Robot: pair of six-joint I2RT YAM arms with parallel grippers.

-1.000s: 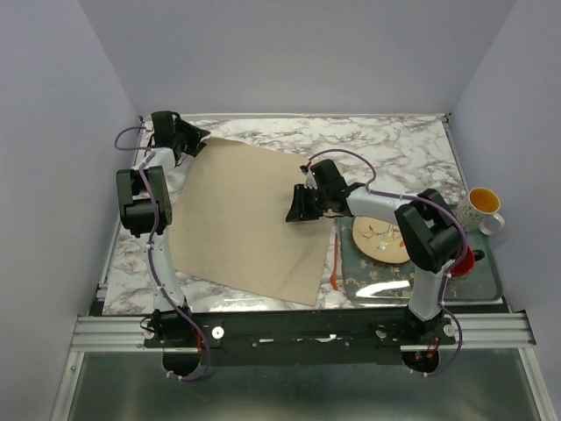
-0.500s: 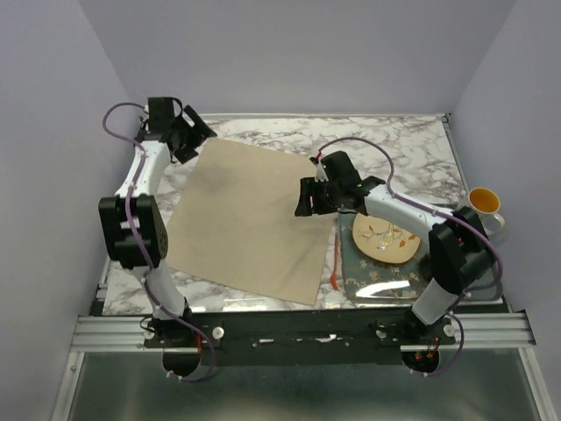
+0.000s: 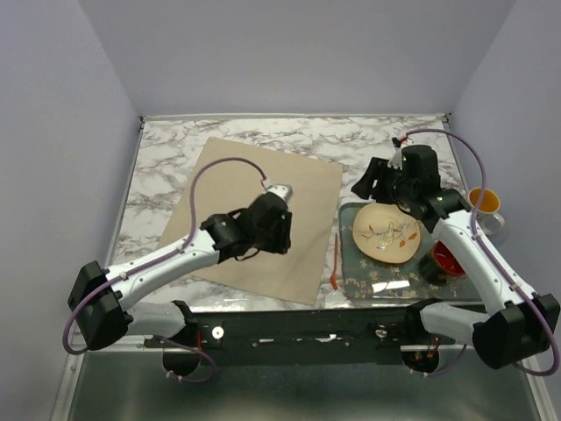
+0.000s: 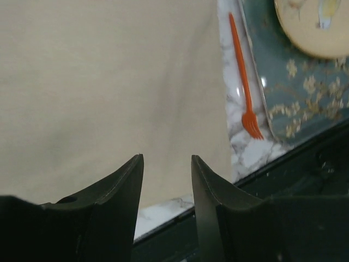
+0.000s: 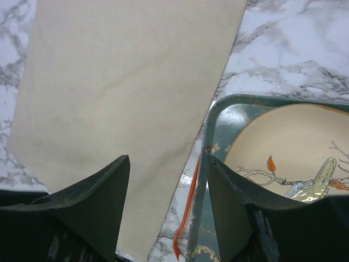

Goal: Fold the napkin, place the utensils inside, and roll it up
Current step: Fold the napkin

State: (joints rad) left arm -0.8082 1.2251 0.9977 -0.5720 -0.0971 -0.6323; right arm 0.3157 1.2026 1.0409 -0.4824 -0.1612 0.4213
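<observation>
Top external view shows the napkin (image 3: 263,171) spread flat and unfolded on the marble table (image 3: 162,175), turned at an angle so that one corner points toward the near edge. An orange fork (image 3: 334,261) lies on the marble just beside the napkin's right edge, along the left rim of the patterned tray (image 3: 386,282) that carries the plate (image 3: 383,232).

The left gripper (image 4: 166,158) hangs over the near half of the cloth with its jaws partly spread and nothing between them. The right gripper (image 5: 167,158) hovers above the tray's far left corner, jaws spread wide and also empty.

The napkin looks light, soft and limp. It will likely sag and drag when lifted rather than keep its shape, so a pinch in the middle would only bunch it. A corner or an edge is the better hold, ideally two corners of one side, one per gripper, so the fold comes over evenly.

The fork appears thin, stiff and very light — smooth plastic lying flat on a hard surface. It gives the fingers little height to catch and may skid or flip. Closing across the narrow handle near its middle seems safest, well away from the tines and with care for the tray rim close beside it.
</observation>
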